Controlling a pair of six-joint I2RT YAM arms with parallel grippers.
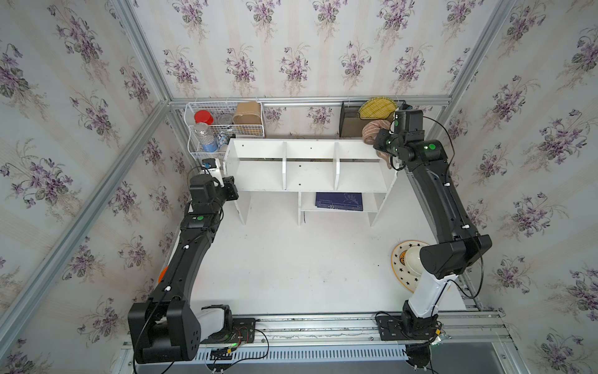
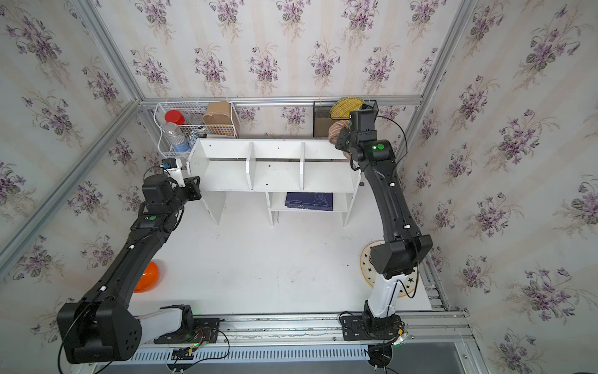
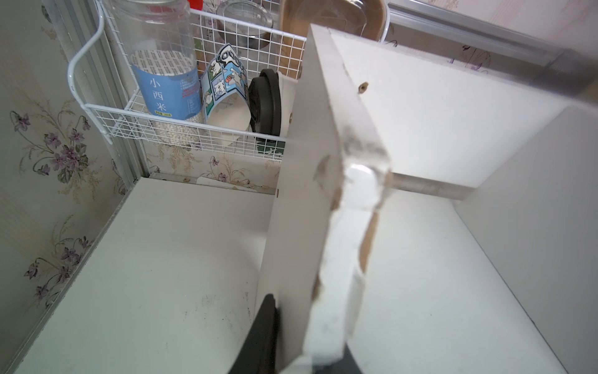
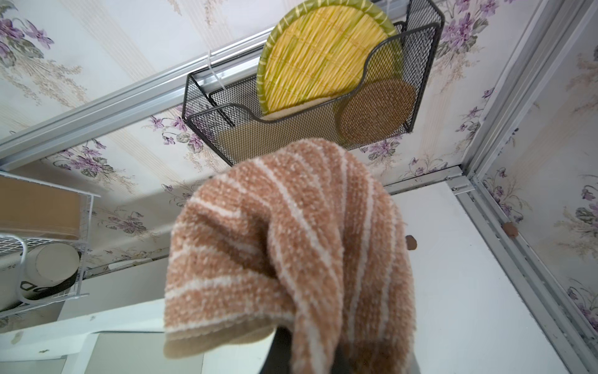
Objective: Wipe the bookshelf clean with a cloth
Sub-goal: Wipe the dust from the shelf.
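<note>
- The white bookshelf point(image 1: 309, 176) stands along the far edge of the desk point(image 1: 291, 265). All 3 of its upper compartments are bare.
- The left claw point(image 1: 222, 171) is clamped on the front edge of the bookshelf's left side panel. The left wrist view shows 1 black finger point(image 3: 263, 327) against the panel's outer face. The edge is chipped down to bare wood.
- The right claw point(image 1: 381, 144) is pressed together on the tan-brown, white-striped cloth point(image 1: 371, 131). It is at the far right corner of the bookshelf's top.
- In the right wrist view the cloth point(image 4: 291, 243) bunches and drapes over the claw, hiding its fingers. Whether the lowest fold touches the shelf top cannot be told.
- A blue book point(image 1: 338, 201) lies flat on the small lower shelf, under the right compartment.
- A white wire basket point(image 1: 226, 103) hangs on the back wall beside the bookshelf's far left corner. It holds a blue-labelled bottle point(image 3: 165, 74).
- A black mesh rack point(image 4: 323, 129) hangs on the wall behind the cloth, with a yellow-green woven plate point(image 4: 323, 55) standing in it.
- A star-patterned plate point(image 1: 401, 275) sits at the desk's right edge, partly under the right arm.
- An orange bowl point(image 2: 147, 277) sits at the desk's left edge, partly under the left arm.
</note>
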